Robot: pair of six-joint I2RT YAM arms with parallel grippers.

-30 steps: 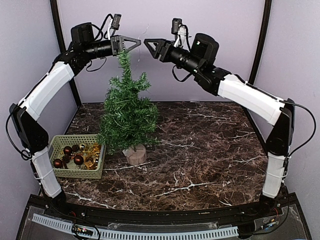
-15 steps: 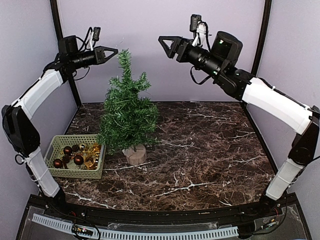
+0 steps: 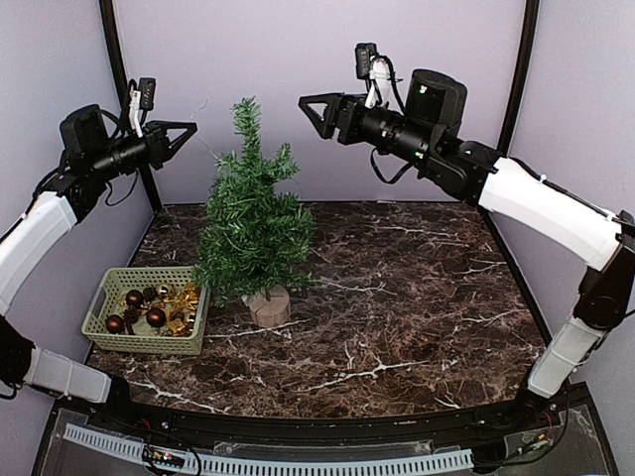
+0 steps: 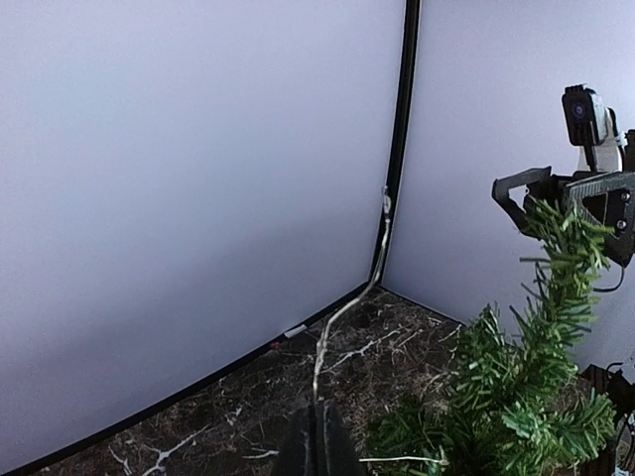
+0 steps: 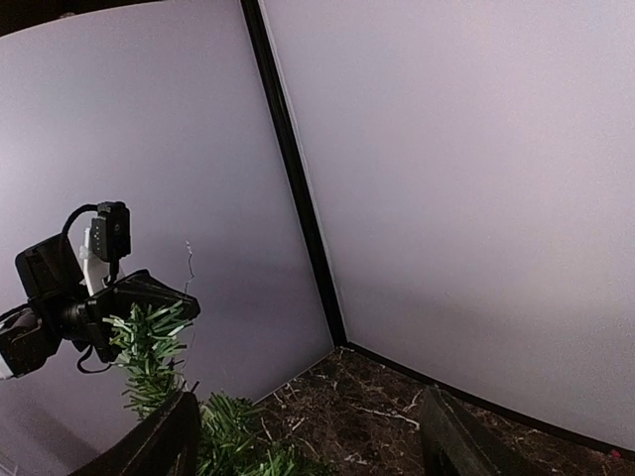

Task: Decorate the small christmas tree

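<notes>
**Small christmas tree** (image 3: 253,233): upright on the dark marbled worktop (image 3: 417,297), left of centre. Its round pale wooden base (image 3: 269,306) stands just right of the basket. Branches hide most of the trunk. Both wrist views catch only the upper branches.

**Basket** (image 3: 147,345): green, slotted, at the worktop's left edge. It holds dark red balls (image 3: 134,297) and gold pieces too tangled to tell apart.

**Left end effector** (image 3: 187,131): raised left of the treetop and apart from it, fingers pressed together. A thin pale strand (image 4: 342,312) rises from between the tips. Its upper end shows against the dark corner post, and it is barely visible from above. The left wrist view shows only the fingertips, at the bottom edge. The arm's middle is cut off by the overhead view's left edge.

**Right end effector** (image 3: 312,111): raised right of the treetop, fingers spread wide with nothing between them. In the right wrist view they are cropped at the bottom edge.
</notes>
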